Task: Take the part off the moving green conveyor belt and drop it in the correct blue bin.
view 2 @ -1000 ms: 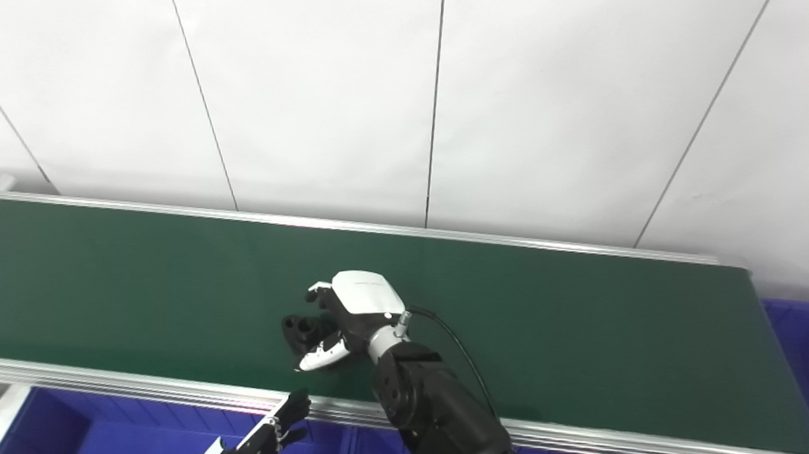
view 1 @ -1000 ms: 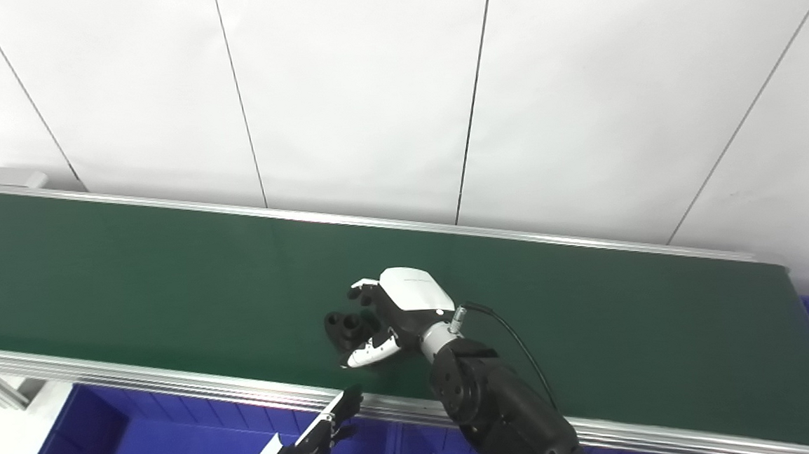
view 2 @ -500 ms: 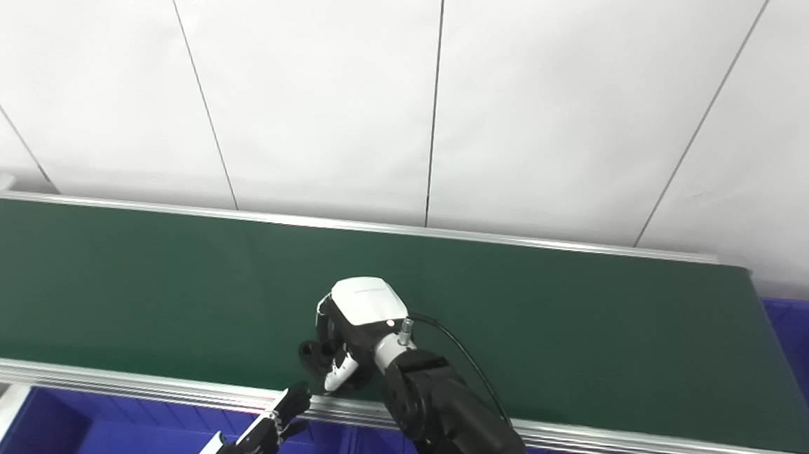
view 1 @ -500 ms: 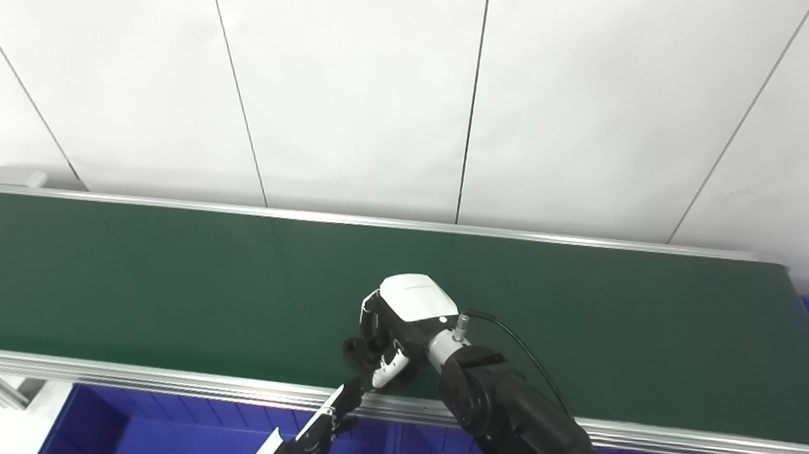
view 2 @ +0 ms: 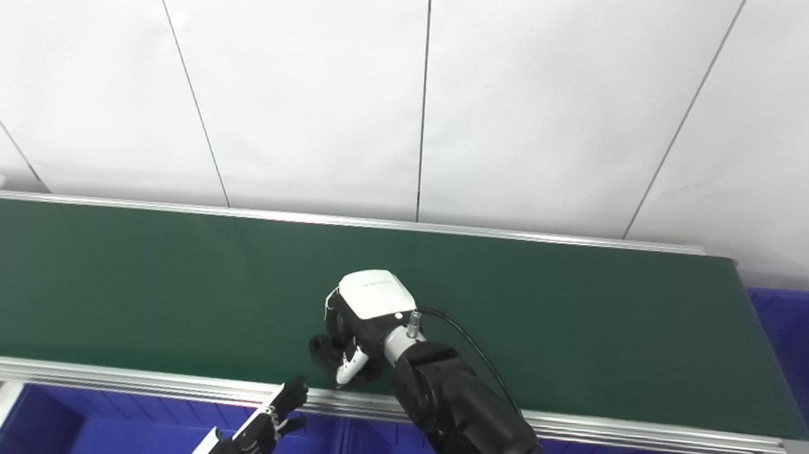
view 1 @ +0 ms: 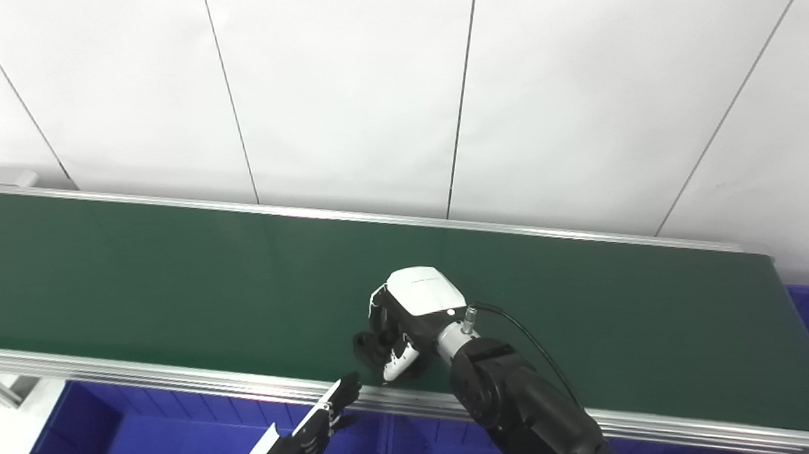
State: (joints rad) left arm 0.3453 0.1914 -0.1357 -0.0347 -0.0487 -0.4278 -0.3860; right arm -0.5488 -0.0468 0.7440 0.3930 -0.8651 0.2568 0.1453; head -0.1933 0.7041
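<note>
Since a second ago: your right hand [view 1: 400, 325], then spread around black part [view 1: 368, 343], now clamps it near belt's [view 1: 168, 269] front edge. Grasp likely secured; lift next toward blue bin [view 1: 172, 445]. Left hand [view 1: 328, 417] loosely spread, idle below rail.

A long green conveyor belt [view 1: 168, 269] is seen running left to right, edged by silver rails [view 1: 140, 376]. A black part [view 1: 368, 346] is found at its near edge, gripped there by the right hand [view 1: 410, 318].
</note>
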